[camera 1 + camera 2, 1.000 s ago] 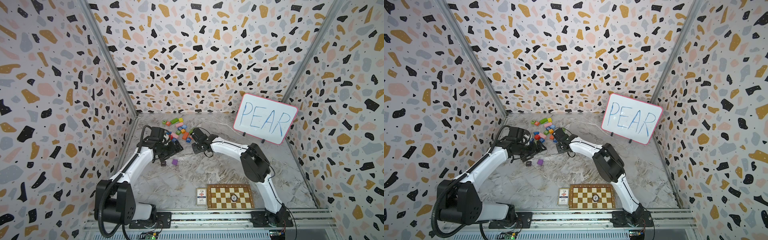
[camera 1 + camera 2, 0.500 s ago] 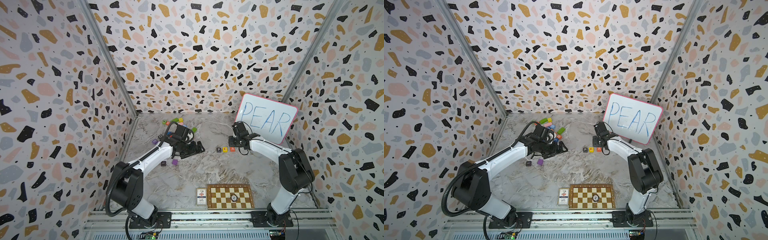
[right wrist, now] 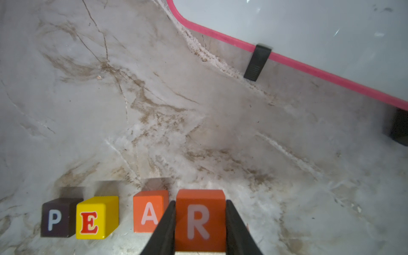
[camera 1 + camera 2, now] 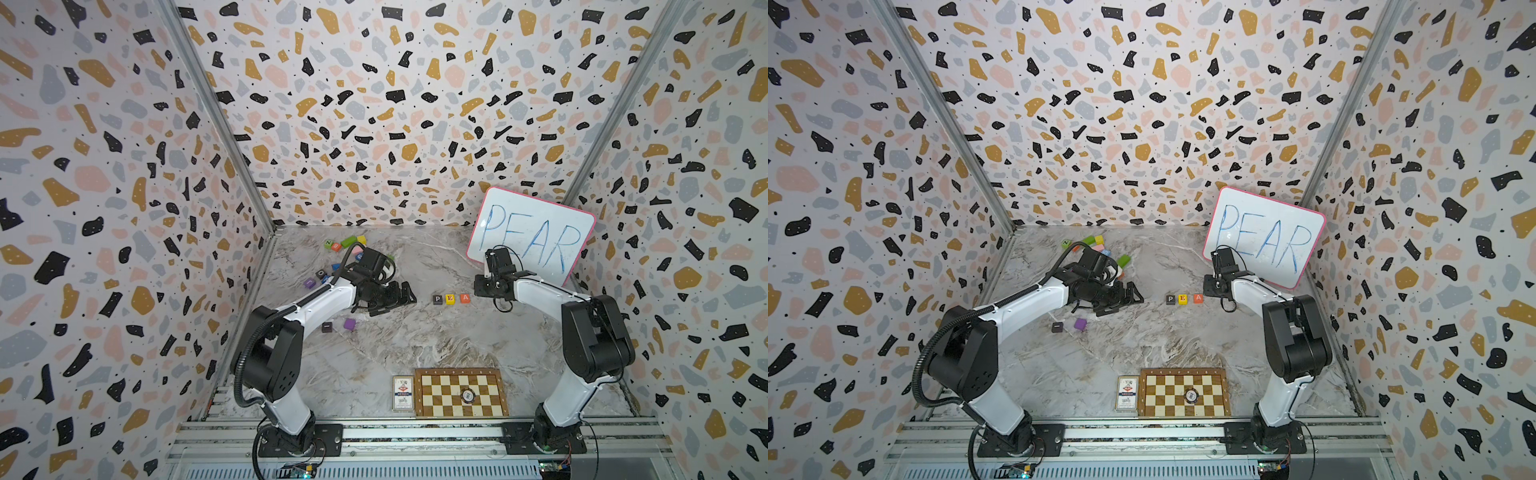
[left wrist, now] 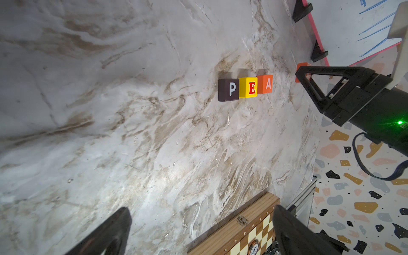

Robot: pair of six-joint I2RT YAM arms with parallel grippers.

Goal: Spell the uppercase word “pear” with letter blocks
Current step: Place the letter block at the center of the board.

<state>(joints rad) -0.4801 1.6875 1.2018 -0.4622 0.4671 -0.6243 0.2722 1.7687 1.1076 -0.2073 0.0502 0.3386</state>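
Underneath everything, a grey and brown marble table [image 4: 374,353]. At the back right, a white board [image 4: 532,237] with a pink rim, propped on small black feet, with PEAR written in big blue letters. At the front, near the rail, a wooden chess board [image 4: 440,390] with a round chip on one square. Writing on the chip too small to read. Just beside the chess board, a small card box [image 4: 403,392], its print too small to read as well.

Left gripper [image 4: 395,299] low over the table, to the left of the row of letters, jaws spread wide with nothing between them. Right gripper [image 3: 199,204] at the right end of the row, jaws squeezed tight on the R block [image 3: 199,220].

In the middle of the table, a short row of little cubes. First the P block [image 4: 437,299], blackish with a white P. Right beside it the E block [image 4: 450,299], yellow with a red E. Then a small gap and the A block [image 4: 464,297], orange-red with a white A. Last the R block, orange-red with a white R, more than a block's width to the right of the A block and not yet in its place in the row, with one black finger [image 3: 166,225] between the two. Cannot tell whether down on the table or a little above it.

Off to the left, apart from the row, a plain purple cube [image 4: 349,324] and a dark cube [image 4: 327,327]. At the back left, a loose pile of other coloured blocks [image 4: 347,243].
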